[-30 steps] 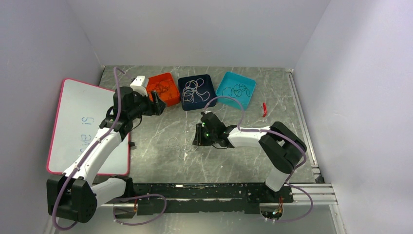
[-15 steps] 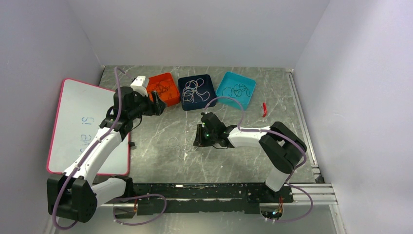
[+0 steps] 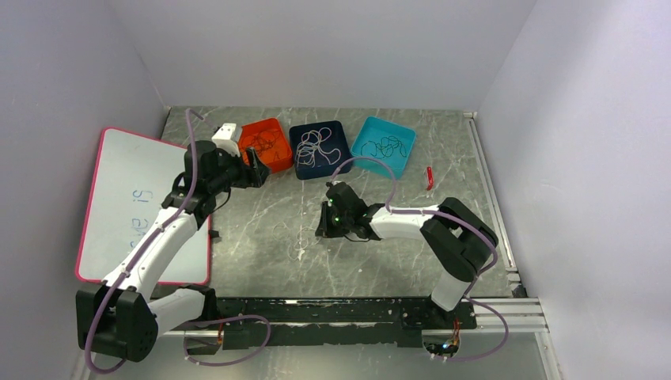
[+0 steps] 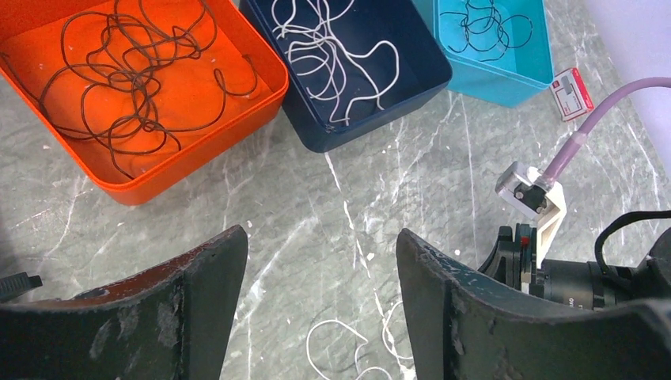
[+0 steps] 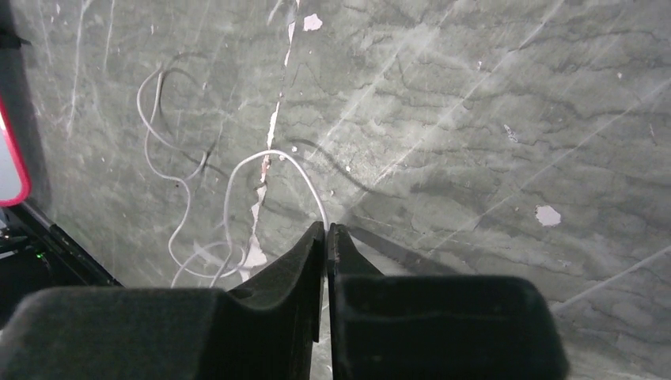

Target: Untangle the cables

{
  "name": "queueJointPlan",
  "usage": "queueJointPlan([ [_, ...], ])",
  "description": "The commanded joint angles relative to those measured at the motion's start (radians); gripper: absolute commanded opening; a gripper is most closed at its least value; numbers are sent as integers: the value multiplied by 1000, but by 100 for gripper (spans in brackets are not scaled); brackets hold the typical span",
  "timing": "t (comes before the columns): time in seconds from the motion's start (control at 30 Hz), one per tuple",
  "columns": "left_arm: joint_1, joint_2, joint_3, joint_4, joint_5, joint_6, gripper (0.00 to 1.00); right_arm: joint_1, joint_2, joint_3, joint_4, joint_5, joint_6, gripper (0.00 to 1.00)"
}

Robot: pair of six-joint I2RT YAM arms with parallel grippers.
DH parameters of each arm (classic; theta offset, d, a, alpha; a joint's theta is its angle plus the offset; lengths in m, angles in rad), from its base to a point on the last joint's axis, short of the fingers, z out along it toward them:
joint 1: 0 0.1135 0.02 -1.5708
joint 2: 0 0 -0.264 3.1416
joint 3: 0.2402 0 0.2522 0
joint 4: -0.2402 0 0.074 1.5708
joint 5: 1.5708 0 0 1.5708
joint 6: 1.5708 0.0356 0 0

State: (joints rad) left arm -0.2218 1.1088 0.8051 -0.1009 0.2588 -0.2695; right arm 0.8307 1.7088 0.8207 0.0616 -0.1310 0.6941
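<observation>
While the right gripper [image 5: 325,229] pinches a loose white cable [image 5: 273,153] on the table [image 5: 475,119], the left gripper [image 4: 320,236] hovers open.
Right jaws are closed together on one end of the cable's loop; its remaining curls lie flat on the marbled surface beside the fingertips. Left jaws stand wide apart, holding nothing, above the table near the orange tray [image 4: 158,186] of dark brownish cables [image 4: 119,71]. Beside it sit a navy tray [image 4: 356,131] with pale cables [image 4: 332,47] and a teal tray [image 4: 498,87] with black cables [image 4: 490,20].
</observation>
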Motion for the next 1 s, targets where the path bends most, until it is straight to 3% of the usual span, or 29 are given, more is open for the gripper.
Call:
queueJointPlan([
  [0.0,-5,-32,2,46,41,-4,74,-1,-38,8,19,33,-43,5],
  [0.07,-5,-48,-8,67,74,2,75,0,-84,24,-1,55,-79,0],
  [0.4,-5,-106,-48,323,453,-11,90,-2,-291,261,-218,108,-354,0],
  [0.7,-5,-113,0,429,583,-42,96,-8,-316,526,-449,114,-562,0],
  [0.97,-25,-81,33,514,678,-82,97,-9,-305,620,-517,78,-637,0],
])
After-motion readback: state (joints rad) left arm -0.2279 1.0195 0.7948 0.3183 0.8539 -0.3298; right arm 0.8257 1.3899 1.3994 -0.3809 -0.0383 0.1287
